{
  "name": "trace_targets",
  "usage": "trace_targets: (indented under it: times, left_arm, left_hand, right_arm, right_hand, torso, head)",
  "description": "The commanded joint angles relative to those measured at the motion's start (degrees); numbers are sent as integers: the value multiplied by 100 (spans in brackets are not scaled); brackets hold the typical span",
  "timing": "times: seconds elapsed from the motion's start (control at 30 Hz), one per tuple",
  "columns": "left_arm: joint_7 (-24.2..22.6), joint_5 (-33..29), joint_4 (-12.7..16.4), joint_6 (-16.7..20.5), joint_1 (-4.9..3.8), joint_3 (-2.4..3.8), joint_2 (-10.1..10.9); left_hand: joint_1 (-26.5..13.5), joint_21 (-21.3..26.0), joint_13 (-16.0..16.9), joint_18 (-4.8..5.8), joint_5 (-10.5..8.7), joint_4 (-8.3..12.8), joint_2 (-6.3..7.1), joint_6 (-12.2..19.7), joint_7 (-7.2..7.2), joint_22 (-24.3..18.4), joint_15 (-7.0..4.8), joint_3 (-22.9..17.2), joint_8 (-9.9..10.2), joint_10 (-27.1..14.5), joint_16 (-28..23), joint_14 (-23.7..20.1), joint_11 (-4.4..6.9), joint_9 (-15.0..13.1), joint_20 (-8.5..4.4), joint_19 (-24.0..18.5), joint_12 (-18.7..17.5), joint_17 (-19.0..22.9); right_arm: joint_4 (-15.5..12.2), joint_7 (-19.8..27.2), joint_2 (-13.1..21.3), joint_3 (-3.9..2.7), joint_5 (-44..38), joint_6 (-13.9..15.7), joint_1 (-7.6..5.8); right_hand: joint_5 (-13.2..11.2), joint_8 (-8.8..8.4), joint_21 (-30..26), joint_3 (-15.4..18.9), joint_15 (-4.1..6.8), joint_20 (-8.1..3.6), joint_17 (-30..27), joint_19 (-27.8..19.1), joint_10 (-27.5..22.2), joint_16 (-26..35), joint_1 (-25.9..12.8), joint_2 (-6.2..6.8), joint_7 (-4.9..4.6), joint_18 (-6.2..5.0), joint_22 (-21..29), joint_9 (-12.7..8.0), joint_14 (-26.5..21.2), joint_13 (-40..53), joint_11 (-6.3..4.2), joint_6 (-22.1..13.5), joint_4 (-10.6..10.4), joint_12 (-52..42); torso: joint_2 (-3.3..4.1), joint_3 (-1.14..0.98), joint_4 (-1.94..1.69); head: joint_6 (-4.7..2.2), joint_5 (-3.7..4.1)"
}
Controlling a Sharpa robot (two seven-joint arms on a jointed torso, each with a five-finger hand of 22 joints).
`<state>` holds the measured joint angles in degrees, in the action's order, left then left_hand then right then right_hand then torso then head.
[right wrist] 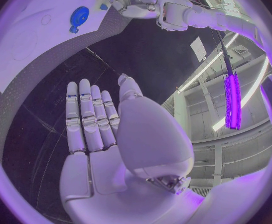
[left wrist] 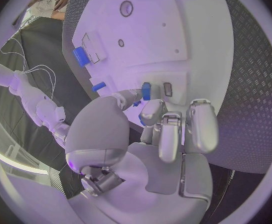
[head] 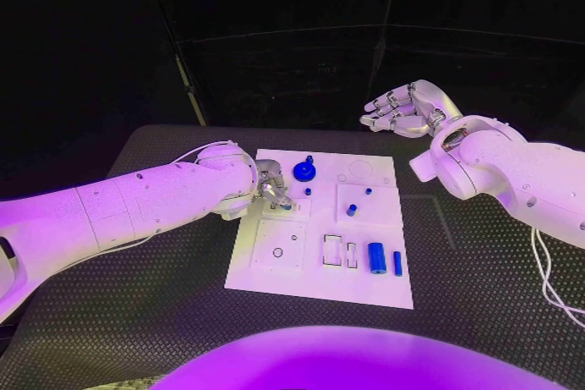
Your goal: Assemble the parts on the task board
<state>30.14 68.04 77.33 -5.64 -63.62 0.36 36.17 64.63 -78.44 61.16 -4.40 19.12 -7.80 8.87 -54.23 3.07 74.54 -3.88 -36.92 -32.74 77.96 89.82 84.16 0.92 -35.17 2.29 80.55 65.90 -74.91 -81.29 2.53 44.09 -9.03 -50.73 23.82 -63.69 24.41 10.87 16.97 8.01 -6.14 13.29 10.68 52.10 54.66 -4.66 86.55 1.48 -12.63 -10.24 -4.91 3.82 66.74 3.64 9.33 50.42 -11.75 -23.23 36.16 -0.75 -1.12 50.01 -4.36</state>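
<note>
The black table (head: 475, 271) carries the white task board (head: 319, 276) at its middle, lying flat with its long side running away from the robot. The left arm reaches in across the table so that the left hand (head: 270, 189) sits at the board's left edge, near the far end; in the left wrist view a small blue peg (left wrist: 146, 90) is pinched between its thumb and a fingertip just above the board, while the other fingers (left wrist: 201, 127) are curled loosely downward. The right hand (head: 400, 109) hangs in the air beyond the board's far right corner, well apart from it, holding nothing, with its fingers (right wrist: 86, 117) straight, side by side and the thumb out to one side. On the board, a round blue knob (head: 305, 170) stands near the far edge, just beside the left hand. Two blue cylinders (head: 378, 256) lie side by side near the board's right edge at the near end, next to two rectangular slots (head: 333, 249). Two small blue pegs (head: 351, 210) stand upright in the board's middle section, between the knob and the cylinders.
</note>
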Motion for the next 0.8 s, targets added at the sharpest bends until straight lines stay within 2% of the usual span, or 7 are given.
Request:
trace_targets:
  times: [0.03, 0.27, 0.47, 0.8]
  left_arm:
    - [22, 66, 3, -155, 11, -12, 19]
    - [24, 67, -5, -179, 11, -12, 21]
    - [35, 67, -43, -365, 10, -12, -29]
    - [48, 52, -144, -636, 6, -12, -139]
  left_hand:
    - [9, -14, -5, 47, 20, 1041, 3, -53, 3, -4, -41, -996, -18, -7, 18, 584, 37, -9, -15, 17, -17, -1509]
    - [0, -15, -13, 47, 46, 1050, 5, -62, -1, -1, -42, -997, -25, 0, 18, 584, 40, -11, -16, 19, -20, -1509]
    - [-72, -7, -46, 46, 63, 1033, 1, -84, -12, -3, -44, -956, -38, 22, 18, 584, 44, -13, -18, 15, -35, -1509]
    - [-340, 32, -119, 39, 58, 919, -163, -173, -74, -22, -68, -778, -47, 90, 18, 584, 85, 5, -35, 0, -59, -1509]
  right_arm:
    - [-3, 98, -6, -4, 10, 10, -12]
    - [7, 103, -17, -3, 10, 10, -11]
    - [8, 102, -19, -3, 10, 11, -11]
    - [24, 101, -27, -2, 10, 6, -11]
  right_hand:
    - [20, -28, -31, -10, -18, 12, -7, 14, -35, 18, 35, 0, -28, -21, 8, -6, 8, -8, -9, -10, 14, 36]
    - [20, -28, -31, -10, -18, 12, -7, 14, -35, 18, 35, 0, -28, -21, 8, -6, 8, -8, -9, -10, 14, 36]
    - [33, -29, -37, -14, -18, 13, -10, 15, -36, 21, 39, 1, -28, -22, 11, -6, 9, -8, -8, -10, 16, 38]
    - [53, -32, -46, -19, -19, 14, -15, 17, -39, 26, 44, 3, -29, -22, 15, -7, 9, -8, -7, -10, 20, 41]
  torso:
    - [1, -1, 0]
    - [1, 0, 8]
    - [4, -5, 15]
    - [4, -9, 13]
  head:
    - [-1, -7]
    - [-1, -23]
    - [-1, -13]
    - [-1, -6]
